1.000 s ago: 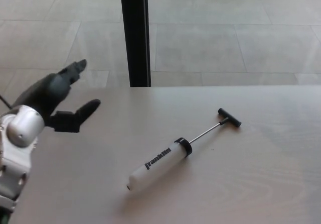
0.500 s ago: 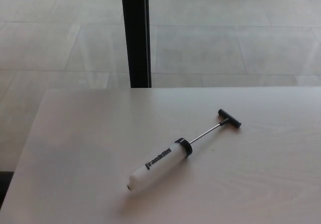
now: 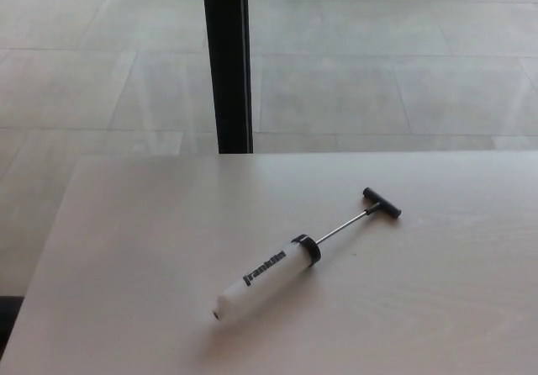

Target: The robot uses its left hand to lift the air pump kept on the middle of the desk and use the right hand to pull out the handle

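The pump (image 3: 267, 276) lies flat near the middle of the desk (image 3: 126, 249), its handle (image 3: 382, 203) drawn out on a thin rod toward the far right edge. Neither hand shows, so their state cannot be told.

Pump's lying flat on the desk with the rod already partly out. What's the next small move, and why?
Probably bring the left hand in toward the white barrel of the air pump. Neither hand shows in the head view, the pump lies untouched on the desk, and its black T-handle cannot be pulled properly until the barrel is lifted.
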`<state>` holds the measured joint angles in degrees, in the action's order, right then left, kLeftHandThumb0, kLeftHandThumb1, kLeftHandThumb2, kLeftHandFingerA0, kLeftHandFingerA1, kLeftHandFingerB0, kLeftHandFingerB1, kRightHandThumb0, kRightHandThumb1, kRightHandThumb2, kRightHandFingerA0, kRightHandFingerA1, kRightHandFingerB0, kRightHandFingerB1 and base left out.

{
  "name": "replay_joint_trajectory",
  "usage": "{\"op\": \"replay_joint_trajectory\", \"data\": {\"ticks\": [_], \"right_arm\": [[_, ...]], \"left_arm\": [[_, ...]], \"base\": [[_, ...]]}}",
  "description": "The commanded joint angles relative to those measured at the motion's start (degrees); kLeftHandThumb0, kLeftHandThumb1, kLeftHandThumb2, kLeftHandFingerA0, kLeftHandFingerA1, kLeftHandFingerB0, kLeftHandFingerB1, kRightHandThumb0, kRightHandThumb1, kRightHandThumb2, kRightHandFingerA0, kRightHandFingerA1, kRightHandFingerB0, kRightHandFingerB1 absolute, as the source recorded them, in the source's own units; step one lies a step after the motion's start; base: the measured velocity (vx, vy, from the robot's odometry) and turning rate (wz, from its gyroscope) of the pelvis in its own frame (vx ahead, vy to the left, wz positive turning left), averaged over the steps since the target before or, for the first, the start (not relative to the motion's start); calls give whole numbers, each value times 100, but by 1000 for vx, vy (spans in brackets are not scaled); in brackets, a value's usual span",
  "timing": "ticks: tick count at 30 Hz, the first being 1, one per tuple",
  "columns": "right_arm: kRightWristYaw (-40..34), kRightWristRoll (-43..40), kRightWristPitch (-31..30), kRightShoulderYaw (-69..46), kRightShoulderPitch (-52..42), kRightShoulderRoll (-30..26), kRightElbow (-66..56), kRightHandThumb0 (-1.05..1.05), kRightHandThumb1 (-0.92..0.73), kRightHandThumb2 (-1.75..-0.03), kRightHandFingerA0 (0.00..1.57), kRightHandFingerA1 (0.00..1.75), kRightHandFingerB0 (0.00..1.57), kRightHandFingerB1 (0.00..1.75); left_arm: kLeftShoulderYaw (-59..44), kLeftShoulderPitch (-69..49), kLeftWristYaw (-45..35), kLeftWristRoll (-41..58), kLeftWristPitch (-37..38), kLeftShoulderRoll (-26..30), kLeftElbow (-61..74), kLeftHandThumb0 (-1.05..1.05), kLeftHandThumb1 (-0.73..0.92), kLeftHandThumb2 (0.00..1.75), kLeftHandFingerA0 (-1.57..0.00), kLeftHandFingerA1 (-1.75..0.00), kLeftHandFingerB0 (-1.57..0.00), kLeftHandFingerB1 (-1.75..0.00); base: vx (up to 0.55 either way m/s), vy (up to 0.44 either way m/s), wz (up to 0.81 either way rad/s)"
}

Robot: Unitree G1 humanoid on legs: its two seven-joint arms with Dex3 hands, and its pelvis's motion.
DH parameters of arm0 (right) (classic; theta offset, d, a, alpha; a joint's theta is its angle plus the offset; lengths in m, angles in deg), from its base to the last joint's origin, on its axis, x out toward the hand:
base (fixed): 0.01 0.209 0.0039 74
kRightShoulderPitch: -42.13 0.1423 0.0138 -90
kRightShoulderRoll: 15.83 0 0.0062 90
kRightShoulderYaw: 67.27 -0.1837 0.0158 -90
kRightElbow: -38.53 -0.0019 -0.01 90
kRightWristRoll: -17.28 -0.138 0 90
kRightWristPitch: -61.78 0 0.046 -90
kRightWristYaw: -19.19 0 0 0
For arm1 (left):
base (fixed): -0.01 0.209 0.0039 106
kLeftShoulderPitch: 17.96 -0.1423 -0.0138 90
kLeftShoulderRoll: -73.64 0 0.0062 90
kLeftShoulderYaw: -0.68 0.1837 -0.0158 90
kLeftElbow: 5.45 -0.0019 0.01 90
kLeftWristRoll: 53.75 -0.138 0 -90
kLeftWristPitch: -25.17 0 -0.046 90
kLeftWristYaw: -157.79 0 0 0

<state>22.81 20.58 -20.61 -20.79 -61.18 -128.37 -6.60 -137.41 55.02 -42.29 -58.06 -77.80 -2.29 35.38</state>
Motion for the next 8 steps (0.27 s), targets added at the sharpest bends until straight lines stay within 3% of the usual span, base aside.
{"op": "replay_joint_trajectory", "data": {"ticks": [1, 2, 3, 4, 5, 6, 8], "right_arm": [[-104, -2053, 762, -1654, 87, 681, 1551, -79, -92, -74, 2, 36, 10, 32], [-143, -2021, 817, -1650, 106, 701, 1611, -79, -92, -74, 2, 36, 10, 32], [-332, -1935, 813, -1622, 137, 767, 1634, -82, -76, -113, 30, 73, 5, 42], [-148, -2029, 689, -1686, 176, 828, 1669, -84, -74, -111, 10, 59, 2, 38], [13, -2124, 606, -1764, 183, 869, 1688, -88, -92, -68, 4, 55, 8, 32], [85, -2181, 555, -1824, 156, 937, 1663, -80, -71, -113, 0, 48, 5, 39], [93, -2168, 569, -1829, 141, 968, 1644, -80, -71, -113, 0, 48, 5, 39]], "left_arm": [[-1427, -838, 287, 1756, 710, -399, -1781, -64, 82, 64, -22, -47, -23, -37], [-1477, -858, 180, 1810, 698, -420, -1758, -64, 82, 64, -22, -47, -23, -37], [-1566, -827, 168, 1883, 691, -424, -1744, -63, 81, 63, -24, -49, -24, -38], [-1623, -794, 239, 1912, 722, -412, -1799, -62, 81, 64, -27, -46, -27, -37], [-1668, -762, 244, 1931, 779, -373, -1924, -63, 81, 64, -27, -44, -25, -36], [-1699, -703, 241, 1933, 873, -309, -2129, -64, 79, 63, -28, -44, -25, -35], [-1682, -669, 277, 1898, 925, -286, -2225, -64, 79, 63, -28, -44, -25, -35]], "base": [[0, 0, 0], [0, 0, 0], [0, 0, 0], [0, 0, 0], [0, 0, 0], [0, 0, 0], [0, 0, 0]]}}
